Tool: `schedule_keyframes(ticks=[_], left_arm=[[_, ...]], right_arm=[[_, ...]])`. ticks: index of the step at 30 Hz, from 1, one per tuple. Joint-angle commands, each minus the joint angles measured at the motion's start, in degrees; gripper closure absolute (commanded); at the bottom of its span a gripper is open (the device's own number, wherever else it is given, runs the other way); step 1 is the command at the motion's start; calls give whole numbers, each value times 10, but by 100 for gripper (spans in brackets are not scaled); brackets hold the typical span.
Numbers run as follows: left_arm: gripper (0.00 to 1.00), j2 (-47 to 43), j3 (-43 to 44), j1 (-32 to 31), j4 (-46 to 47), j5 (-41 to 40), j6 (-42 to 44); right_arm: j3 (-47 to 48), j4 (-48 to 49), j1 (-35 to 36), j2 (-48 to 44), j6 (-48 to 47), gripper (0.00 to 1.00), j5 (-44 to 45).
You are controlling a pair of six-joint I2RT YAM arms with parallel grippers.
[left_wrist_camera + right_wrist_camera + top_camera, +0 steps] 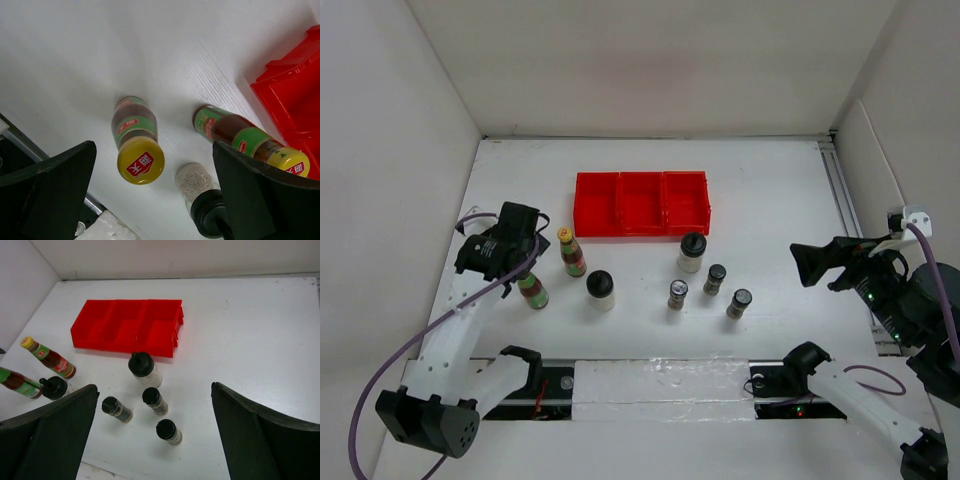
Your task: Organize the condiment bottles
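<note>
Left hand (154, 155), spread wide, hovers over a yellow-capped bottle (136, 131)

No text is legible; the tall bottle (136, 135) shows only blurred white characters on its cap.

L gripper (152, 197): jaws wide apart
yel-cap bottle 1 (136, 137): upright
yel-cap bottle 2 (245, 137): near red tray (292, 95)
white jar (196, 184): right of bottles

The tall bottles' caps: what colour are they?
Yellow, with a red logo on top of each cap. The left wrist view shows it best.
</note>
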Motion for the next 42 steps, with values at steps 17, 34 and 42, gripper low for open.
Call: schedule_keyframes(ticks=[17, 34, 42], left_arm=[[36, 19, -51, -1, -52, -14, -101], [100, -23, 57, -1, -48, -58, -1], [100, 33, 208, -1, -39, -85, 78]], right_arm=[[-5, 37, 12, -32, -11, 0, -18], [-5, 41, 29, -34, -13, 0, -7], [4, 47, 29, -15, -13, 0, -10]])
